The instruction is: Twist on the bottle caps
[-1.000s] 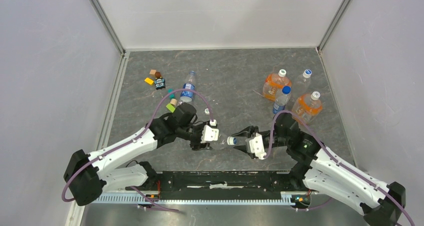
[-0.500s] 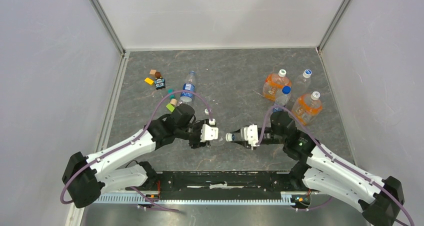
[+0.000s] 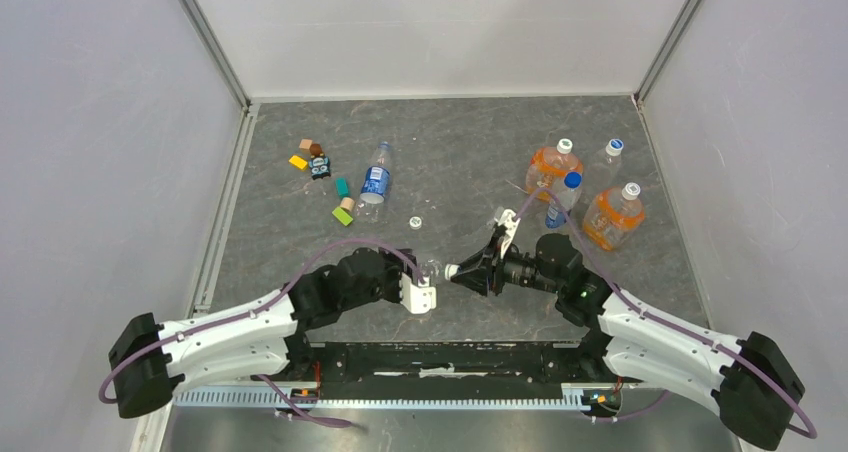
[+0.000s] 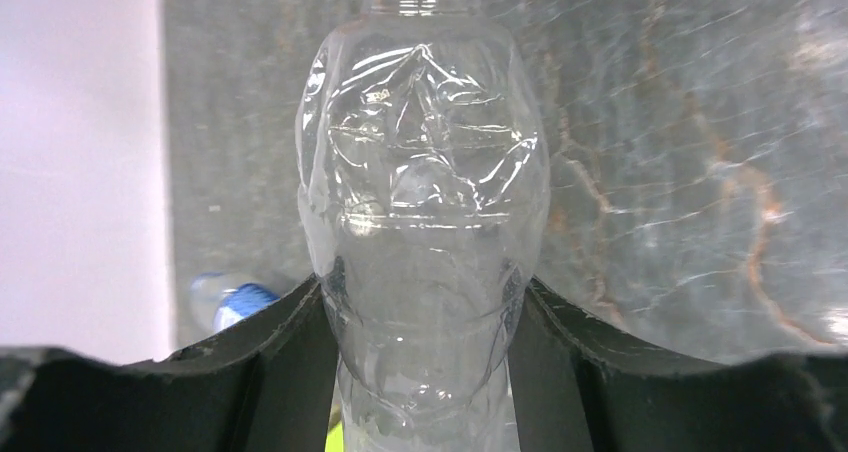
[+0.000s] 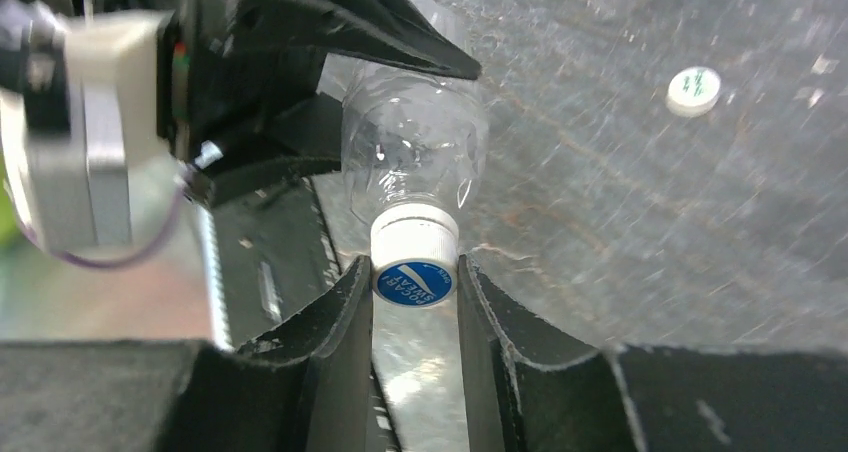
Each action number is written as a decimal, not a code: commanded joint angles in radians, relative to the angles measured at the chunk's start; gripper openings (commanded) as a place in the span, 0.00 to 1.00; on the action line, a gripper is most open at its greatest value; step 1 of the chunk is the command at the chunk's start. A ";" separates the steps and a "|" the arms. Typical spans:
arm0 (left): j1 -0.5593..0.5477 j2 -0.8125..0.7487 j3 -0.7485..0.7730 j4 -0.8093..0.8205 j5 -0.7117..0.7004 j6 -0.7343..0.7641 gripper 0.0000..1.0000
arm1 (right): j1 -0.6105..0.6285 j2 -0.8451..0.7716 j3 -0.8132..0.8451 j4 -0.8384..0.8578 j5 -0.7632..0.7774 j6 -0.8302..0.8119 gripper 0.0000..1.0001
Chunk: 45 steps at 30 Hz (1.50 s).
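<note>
Currently both arms reach in low toward each other, just ahead of their bases. My left end effector point(image 4: 424, 302) is clamped on the body of the unlabelled bottle point(image 4: 425, 202), whose neck points at the right arm. My right end effector point(image 3: 464, 270) points straight at that neck, with its fingers closed on a white cap point(image 5: 414, 242) seated on the bottle's mouth. The second cap point(image 3: 414, 222) lies loose on the tabletop point(image 3: 450, 142) just beyond the unlabelled bottle. The labelled bottle point(image 3: 375, 184) lies on its side farther beyond, leftward.
</note>
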 commanded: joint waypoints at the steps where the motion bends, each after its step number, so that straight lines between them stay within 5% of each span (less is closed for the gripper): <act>1: -0.080 -0.063 -0.053 0.259 -0.215 0.209 0.02 | 0.000 0.007 -0.032 0.112 0.166 0.470 0.00; 8: -0.216 -0.048 -0.168 0.464 -0.466 0.492 0.02 | 0.000 0.045 0.006 0.023 0.205 0.736 0.00; 13: -0.237 -0.032 -0.181 0.492 -0.516 0.532 0.02 | -0.001 0.024 0.011 0.014 0.274 0.802 0.01; 16: -0.236 -0.024 -0.173 0.477 -0.523 0.513 0.02 | -0.001 0.000 0.029 -0.020 0.309 0.764 0.17; 23: -0.214 0.002 -0.063 0.252 -0.485 0.271 0.02 | -0.002 -0.069 0.097 -0.091 0.314 0.355 0.47; 28: -0.127 -0.005 0.018 0.097 -0.295 0.111 0.02 | -0.002 -0.175 0.108 -0.087 0.240 -0.022 0.60; 37: 0.085 0.038 0.147 -0.081 0.208 -0.082 0.02 | -0.002 -0.284 0.177 -0.281 -0.162 -0.749 0.63; 45: 0.155 0.090 0.196 -0.119 0.495 -0.138 0.02 | -0.002 -0.238 0.275 -0.530 -0.267 -1.055 0.63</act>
